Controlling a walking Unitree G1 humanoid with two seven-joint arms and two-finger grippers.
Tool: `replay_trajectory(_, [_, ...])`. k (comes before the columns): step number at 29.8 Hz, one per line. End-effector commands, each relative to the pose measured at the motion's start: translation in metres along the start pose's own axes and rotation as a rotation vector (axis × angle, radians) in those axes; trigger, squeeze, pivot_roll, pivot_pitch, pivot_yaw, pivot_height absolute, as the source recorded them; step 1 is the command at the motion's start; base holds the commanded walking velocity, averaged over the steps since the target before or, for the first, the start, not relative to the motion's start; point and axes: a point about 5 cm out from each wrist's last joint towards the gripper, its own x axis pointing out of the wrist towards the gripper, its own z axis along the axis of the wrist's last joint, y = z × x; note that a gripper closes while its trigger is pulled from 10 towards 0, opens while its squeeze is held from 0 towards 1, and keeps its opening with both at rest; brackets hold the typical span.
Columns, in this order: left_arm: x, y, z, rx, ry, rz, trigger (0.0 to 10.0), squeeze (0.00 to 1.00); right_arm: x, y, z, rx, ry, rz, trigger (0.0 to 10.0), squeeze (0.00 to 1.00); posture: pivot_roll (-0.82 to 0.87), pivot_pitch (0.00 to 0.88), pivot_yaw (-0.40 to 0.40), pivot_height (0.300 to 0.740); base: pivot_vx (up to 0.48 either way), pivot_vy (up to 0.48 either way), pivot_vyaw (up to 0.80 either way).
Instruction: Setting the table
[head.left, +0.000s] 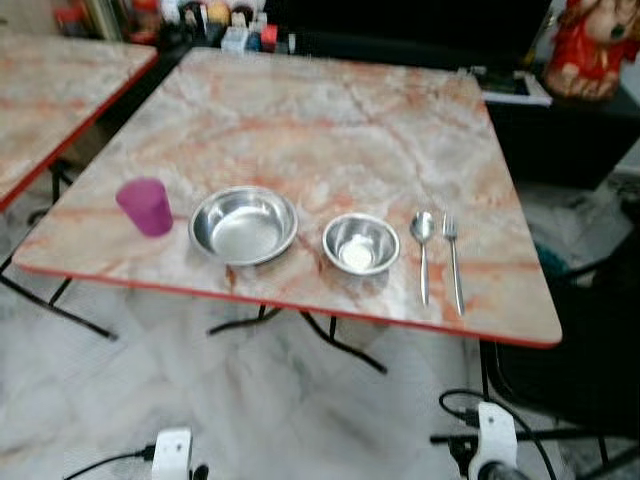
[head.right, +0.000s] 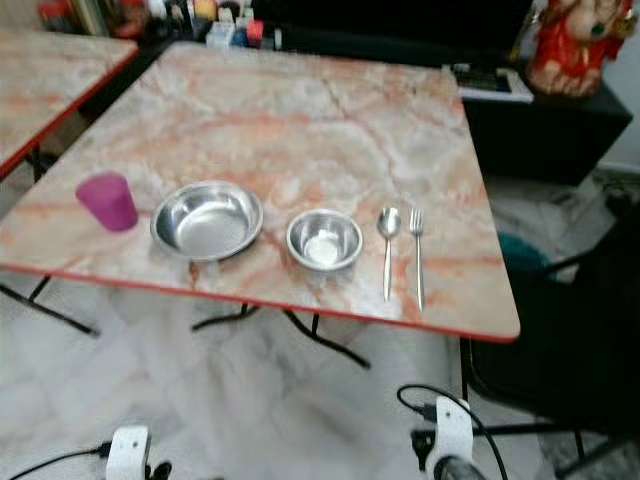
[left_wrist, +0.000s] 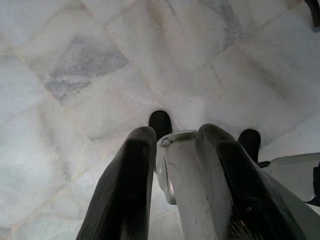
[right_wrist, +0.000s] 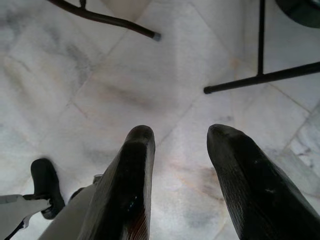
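Both arms hang idle, left pincer (left_wrist: 172, 145) and right pincer (right_wrist: 180, 145) apart and empty above the floor. Purple cup (head.left: 146, 206), large steel bowl (head.left: 243, 224), small steel bowl (head.left: 360, 243), spoon (head.left: 423, 250) and fork (head.left: 452, 258) line the counter (head.left: 340, 120) near its front edge; a careless bump could knock them off.

A second marble-topped desk (head.left: 50, 95) with a red edge stands to the left, apart from the set one. Behind it, small bottles and jars (head.left: 215, 25) crowd together; a red figurine (head.left: 590, 45) sits on a dark cabinet (head.left: 560, 130) to the right. The floor (head.left: 250, 410) is pale grey-veined marble tile.
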Motion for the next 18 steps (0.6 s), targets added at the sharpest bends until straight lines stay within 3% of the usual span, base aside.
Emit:
replay_trajectory(1, [-0.0019, 0.0047, -0.0052, -0.008, 0.021, 0.014, 10.0, 0.00, 0.0002, 0.0019, -0.0018, 0.005, 0.008, 0.006, 10.0, 0.00, -0.01, 0.132, -0.059, 0.740, 0.000, 0.000, 0.00])
replay_trajectory(13, [-0.0019, 0.0056, -0.0057, 0.006, 0.031, 0.024, 10.0, 0.00, 0.0002, 0.0020, -0.0017, 0.006, 0.005, 0.005, 10.0, 0.00, -0.01, 0.133, -0.057, 0.740, 0.000, 0.000, 0.00])
replay_trajectory(18, [-0.0029, 0.0085, -0.0033, -0.019, -0.018, 0.079, 10.0, 0.00, 0.0002, 0.0021, -0.0020, 0.007, 0.006, 0.004, 10.0, 0.00, -0.01, 0.136, -0.053, 0.740, 0.000, 0.000, 0.00])
